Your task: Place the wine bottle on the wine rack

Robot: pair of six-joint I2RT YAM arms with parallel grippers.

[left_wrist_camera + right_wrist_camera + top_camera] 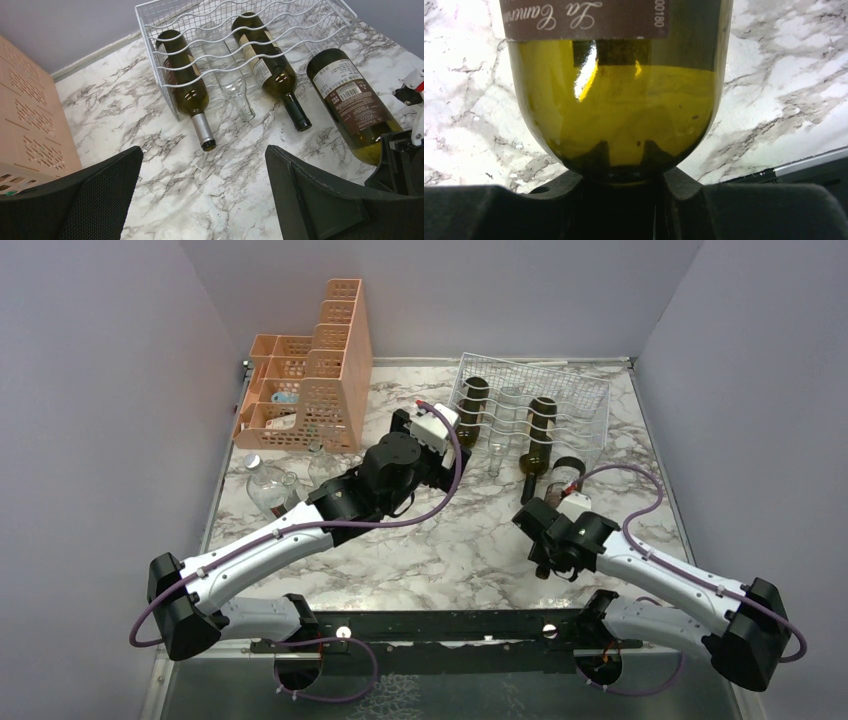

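At right wrist view's bottom: right gripper (621, 195) clamped on wine bottle (624, 120) | barcode label (348, 92) only in left wrist view | left gripper (202, 195) jaws apart

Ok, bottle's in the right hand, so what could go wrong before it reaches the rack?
1. The right hand grips the wine bottle only at its neck, the heavy body sticking out tilted; it could swivel or slip.
2. The wine rack already holds three bottles, so entering the free right-side cradle might knock the neighbouring green bottle or snag wire.
3. The open left hand hovers in front of the rack, possibly in the way.
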